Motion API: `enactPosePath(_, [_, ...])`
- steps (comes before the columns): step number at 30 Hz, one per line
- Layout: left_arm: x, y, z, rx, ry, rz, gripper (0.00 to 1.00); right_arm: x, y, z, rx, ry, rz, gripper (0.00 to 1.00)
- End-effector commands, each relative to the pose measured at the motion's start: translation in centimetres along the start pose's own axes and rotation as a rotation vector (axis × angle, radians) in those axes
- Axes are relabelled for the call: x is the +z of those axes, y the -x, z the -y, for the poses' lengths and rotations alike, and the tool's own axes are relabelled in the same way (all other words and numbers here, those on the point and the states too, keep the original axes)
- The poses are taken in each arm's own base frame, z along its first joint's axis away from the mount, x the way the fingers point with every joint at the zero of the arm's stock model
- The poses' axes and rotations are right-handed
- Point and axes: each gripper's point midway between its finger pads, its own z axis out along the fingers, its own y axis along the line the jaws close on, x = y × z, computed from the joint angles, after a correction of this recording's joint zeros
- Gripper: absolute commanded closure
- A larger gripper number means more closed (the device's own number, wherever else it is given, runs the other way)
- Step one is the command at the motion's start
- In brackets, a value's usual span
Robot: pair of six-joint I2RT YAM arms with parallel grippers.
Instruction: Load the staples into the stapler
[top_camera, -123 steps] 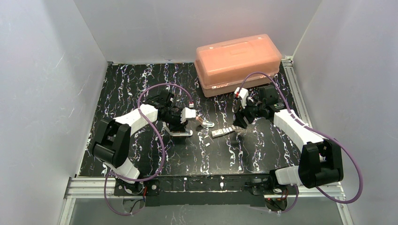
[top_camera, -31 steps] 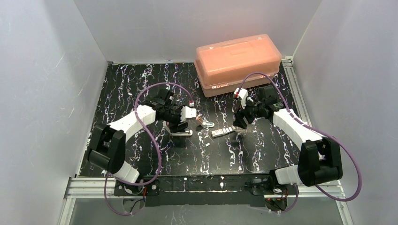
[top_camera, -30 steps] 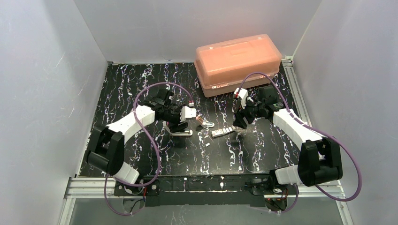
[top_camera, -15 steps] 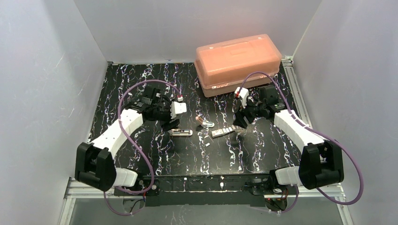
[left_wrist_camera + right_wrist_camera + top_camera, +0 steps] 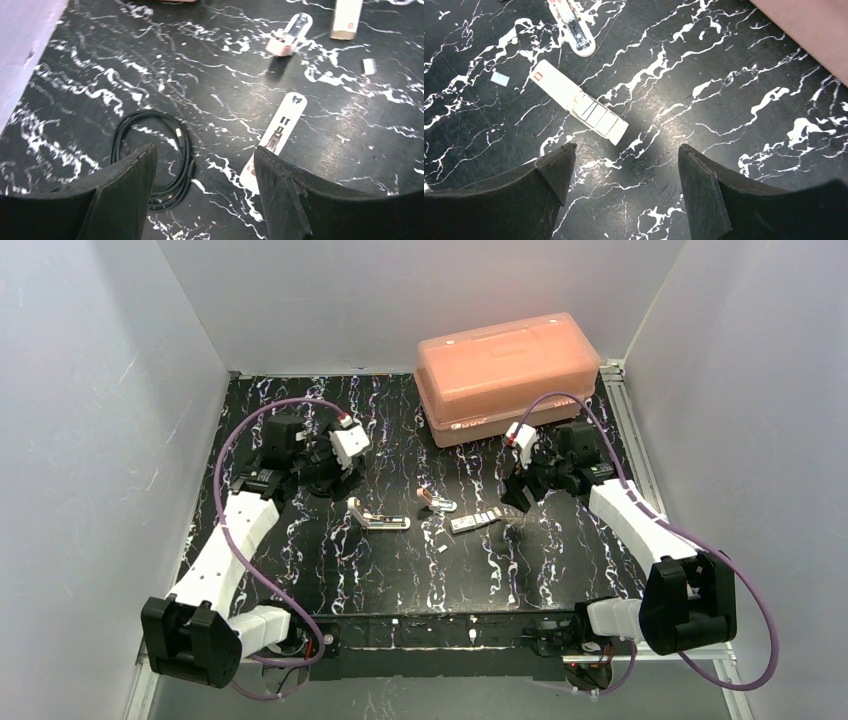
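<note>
Left pincer (image 5: 204, 151) and right pincer (image 5: 626, 148) are both released, grasping nothing. The stapler (image 5: 383, 522) lies mid-frame on the bench (image 5: 300, 570), with the staples (image 5: 474, 522) to its right.

You look down from behind in the top view; both close wrist views share the staple packet (image 5: 579, 107).

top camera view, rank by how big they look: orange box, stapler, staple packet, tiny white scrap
1. orange box, by far the largest.
2. stapler, slightly longer than the packet.
3. staple packet, close enough to the stapler that the two are nearly level.
4. tiny white scrap, clearly smallest.
</note>
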Motion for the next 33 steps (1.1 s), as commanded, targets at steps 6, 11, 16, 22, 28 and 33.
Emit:
enactPosePath(6, [-2.9,-0.2,-3.1,-0.138,0.249,0.080,0.13,-1.8,1.8,2.2,-0.004,-0.123,0.088,0.01])
enactPosePath(11, [-3.2,-0.8,-3.5,-0.168,0.253,0.070,0.01,-2.1,2.3,2.9,0.036,-0.153,0.108,0.01])
enactPosePath(16, [-3.2,-2.2,-4.8,-0.245,0.229,0.000,0.01,-2.2,3.4,2.4,0.107,-0.129,0.150,0.01])
enactPosePath(22, [-5.1,-3.5,-7.4,-0.258,0.317,0.071,0.02,-2.6,4.8,3.2,0.222,-0.180,0.202,0.01])
enactPosePath(28, [-5.4,-4.8,-6.8,-0.258,0.207,0.108,0.02,-2.4,5.3,1.9,0.185,-0.073,0.175,0.01])
enactPosePath(33, [-5.2,-5.6,-5.1,-0.259,0.042,0.154,0.02,-1.6,5.5,1.0,0.161,0.043,0.147,0.01])
